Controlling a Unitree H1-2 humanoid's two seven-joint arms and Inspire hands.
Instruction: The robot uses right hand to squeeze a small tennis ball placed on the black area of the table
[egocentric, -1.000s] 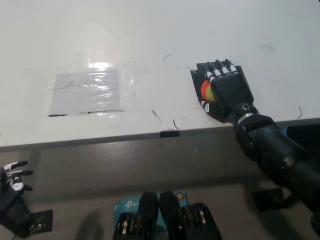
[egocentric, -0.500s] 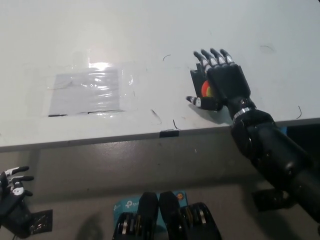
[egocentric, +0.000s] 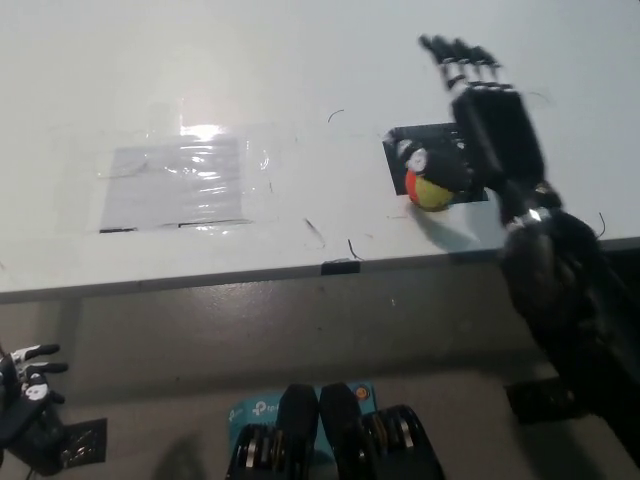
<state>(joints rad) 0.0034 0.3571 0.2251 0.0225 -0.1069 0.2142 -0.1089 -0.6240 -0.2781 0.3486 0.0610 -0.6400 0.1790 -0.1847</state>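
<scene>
Black against the white table, the right hand hangs open, fingers spread and holding nothing, its palm hiding part of the black area. Just below it sits the yellow-and-red tennis ball, partly blurred. At lower left, the left hand rests open, cut off by the frame edge.
</scene>
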